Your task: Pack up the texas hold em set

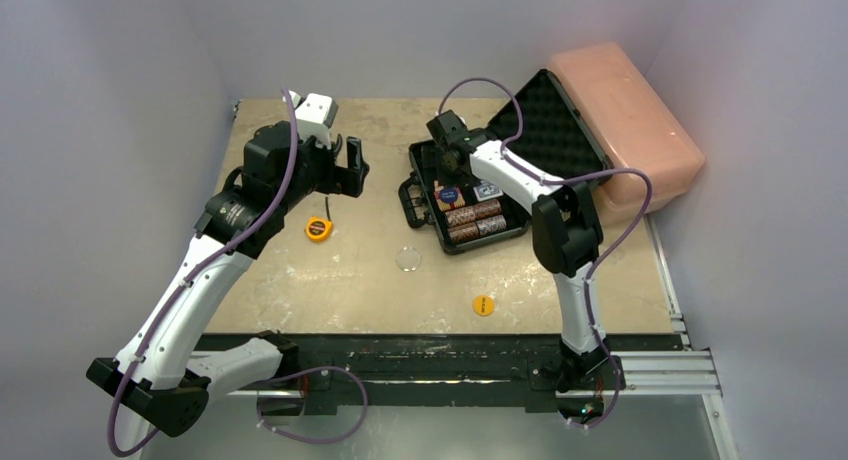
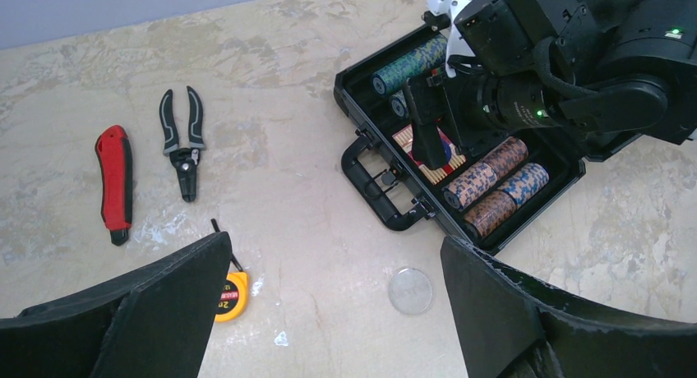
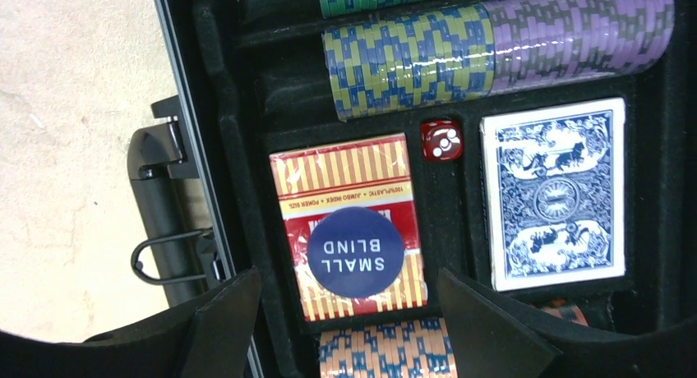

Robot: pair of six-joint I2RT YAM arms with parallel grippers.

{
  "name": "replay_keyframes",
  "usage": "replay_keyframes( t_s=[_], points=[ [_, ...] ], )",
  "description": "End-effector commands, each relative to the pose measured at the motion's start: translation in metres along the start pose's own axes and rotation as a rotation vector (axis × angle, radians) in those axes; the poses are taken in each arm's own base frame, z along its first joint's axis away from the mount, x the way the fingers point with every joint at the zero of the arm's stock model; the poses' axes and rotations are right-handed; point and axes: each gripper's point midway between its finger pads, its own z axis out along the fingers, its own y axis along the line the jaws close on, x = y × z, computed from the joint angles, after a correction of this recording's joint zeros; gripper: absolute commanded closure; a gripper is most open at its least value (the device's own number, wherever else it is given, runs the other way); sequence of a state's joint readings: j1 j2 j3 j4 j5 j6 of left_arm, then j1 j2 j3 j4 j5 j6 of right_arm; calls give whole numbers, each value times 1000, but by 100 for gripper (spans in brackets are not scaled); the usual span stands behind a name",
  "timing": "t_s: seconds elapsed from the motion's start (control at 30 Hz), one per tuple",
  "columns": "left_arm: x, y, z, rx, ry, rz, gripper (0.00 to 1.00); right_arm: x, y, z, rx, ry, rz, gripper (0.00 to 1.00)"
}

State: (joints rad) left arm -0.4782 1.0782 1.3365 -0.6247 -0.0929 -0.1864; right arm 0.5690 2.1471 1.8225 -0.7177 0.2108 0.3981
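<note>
R claw (image 3: 347, 275) wide over blue btn (image 3: 356, 252) on red deck (image 3: 341, 168)

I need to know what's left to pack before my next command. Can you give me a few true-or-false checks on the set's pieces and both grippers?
1. The small blind button lies on the red deck. True.
2. The yellow button is inside the briefcase. False: it lies on the table, in front of the case.
3. The left gripper holds the pliers. False: it is open and empty, and the pliers lie on the table.
4. The red die sits between the red deck and the blue deck. True.
5. The right gripper is over the open briefcase, jaws apart. True.
</note>
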Motion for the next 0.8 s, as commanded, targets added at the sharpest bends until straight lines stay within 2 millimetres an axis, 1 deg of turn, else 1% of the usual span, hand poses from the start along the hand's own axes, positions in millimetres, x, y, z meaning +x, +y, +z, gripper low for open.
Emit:
replay_keyframes(
  t_s=[0.0, 0.23, 0.43, 0.5, 0.57, 0.6, 0.7, 0.77],
  points=[
    [-10, -1, -3, 10, -27, 18, 0, -29, 0, -39, -35, -106, 22, 17],
    [-9, -1, -2, 8, -23, 18, 0, -27, -4, -51, -33, -112, 27, 15],
    [-9, -1, -1, 10, -21, 21, 0, -19, -10, -68, -45, -123, 37, 10],
    [-9, -1, -1, 10, -20, 20, 0, -11, -11, -73, -51, -121, 36, 8],
    [-9, -1, -1, 11, -19, 21, 0, -4, -13, -82, -62, -129, 38, 5],
    [-9, -1, -1, 12, -20, 21, 0, 1, -15, -85, -63, -127, 38, 2],
    [-8, -2, -1, 16, -18, 19, 0, 18, -15, -95, -72, -121, 34, 1],
    [-8, -2, -1, 16, -16, 18, 0, 33, -15, -100, -76, -110, 23, 1]
  ],
)
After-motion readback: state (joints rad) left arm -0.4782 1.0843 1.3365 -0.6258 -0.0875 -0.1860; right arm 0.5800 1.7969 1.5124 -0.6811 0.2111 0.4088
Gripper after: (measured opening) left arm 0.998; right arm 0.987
